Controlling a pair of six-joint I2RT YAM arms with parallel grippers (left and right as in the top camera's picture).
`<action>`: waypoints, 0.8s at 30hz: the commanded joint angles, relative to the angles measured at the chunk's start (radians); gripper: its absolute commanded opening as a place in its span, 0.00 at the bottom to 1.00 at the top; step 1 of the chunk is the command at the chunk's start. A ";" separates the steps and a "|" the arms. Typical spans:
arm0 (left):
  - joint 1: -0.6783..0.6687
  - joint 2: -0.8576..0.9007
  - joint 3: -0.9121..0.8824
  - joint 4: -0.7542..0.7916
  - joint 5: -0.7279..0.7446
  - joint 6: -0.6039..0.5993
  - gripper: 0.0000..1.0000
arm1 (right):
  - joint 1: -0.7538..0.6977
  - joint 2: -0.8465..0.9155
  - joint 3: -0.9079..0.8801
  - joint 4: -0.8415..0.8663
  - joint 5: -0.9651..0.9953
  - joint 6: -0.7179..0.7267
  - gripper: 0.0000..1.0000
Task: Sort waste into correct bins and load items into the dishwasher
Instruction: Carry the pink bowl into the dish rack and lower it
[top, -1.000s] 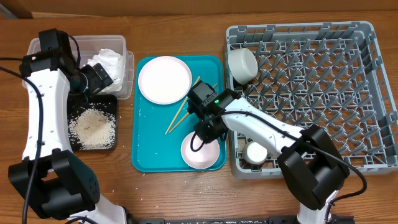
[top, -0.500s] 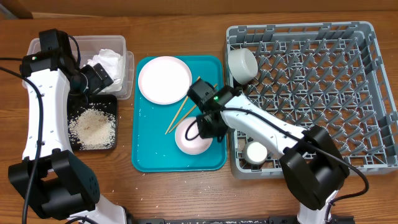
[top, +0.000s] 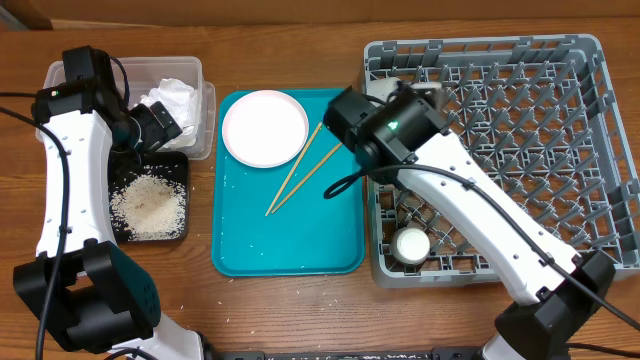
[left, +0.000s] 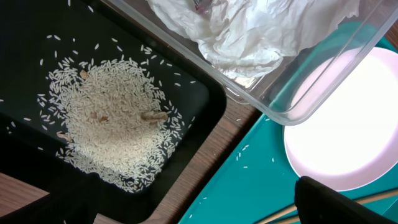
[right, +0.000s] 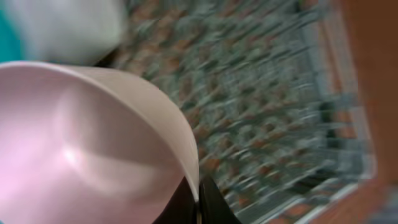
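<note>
The right hand (right: 198, 200) is closed on the rim of the white bowl (right: 93, 143), which is tilted on edge above the far-left part of the grey dish rack (top: 480, 44); the rack below it is blurred in the wrist view. A small white cup (top: 411, 244) sits in the rack below this hand. To its left, the white plate (top: 265, 127) and two chopsticks (top: 300, 170) lie on the teal tray (top: 290, 240).

The left hand (top: 160, 122) hovers at the edge of the clear tub (top: 208, 110) holding the crumpled napkin (top: 172, 97). Its fingers are open. Just beneath it, the black tray (top: 176, 165) holds a heap of rice (top: 148, 203).
</note>
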 joint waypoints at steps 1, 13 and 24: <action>-0.003 -0.018 -0.003 0.000 0.007 0.015 1.00 | 0.003 -0.032 0.016 0.002 0.328 0.072 0.04; -0.003 -0.018 -0.003 0.000 0.006 0.015 1.00 | -0.056 0.152 -0.011 0.002 0.404 -0.087 0.04; -0.003 -0.018 -0.003 0.000 0.007 0.015 1.00 | -0.094 0.307 -0.032 0.003 0.342 -0.161 0.04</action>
